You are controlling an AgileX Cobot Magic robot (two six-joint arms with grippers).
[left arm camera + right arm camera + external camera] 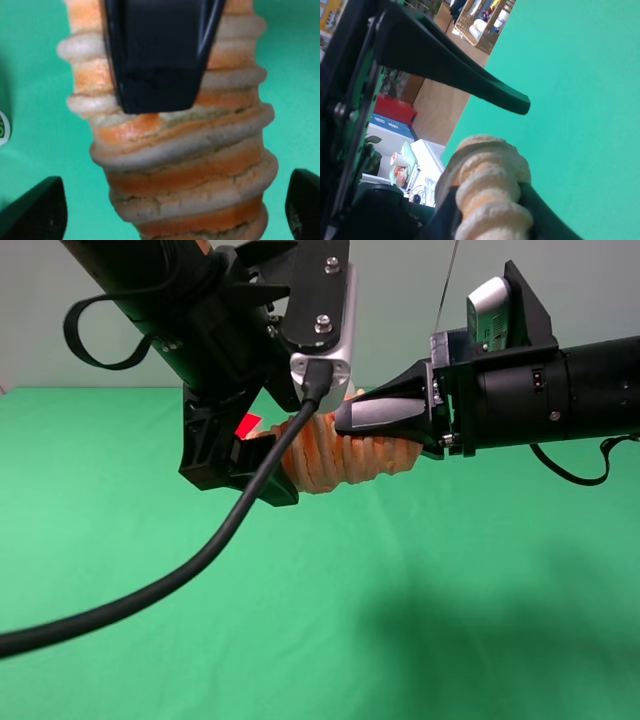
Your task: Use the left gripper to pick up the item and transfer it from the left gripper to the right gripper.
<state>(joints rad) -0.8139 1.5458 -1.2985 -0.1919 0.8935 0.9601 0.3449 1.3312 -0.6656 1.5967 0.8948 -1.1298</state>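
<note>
Item aloft over the green surface [450, 590]. The item [335, 462], an orange-brown ridged roll, lies roughly level and clear of the surface, with a gripper at each of its ends. Left gripper [245, 468]: spread; its fingertips [35, 210] flank the item, with green showing on both sides. Right gripper [372, 425]: reaches along the item from the opposite end, one finger [155, 55] crossing the item's ridges. In the right wrist view a finger [470, 85] stands apart from the item's end; this gripper pinches the item. A black cable [200, 560] passes before the item and trails below it.
</note>
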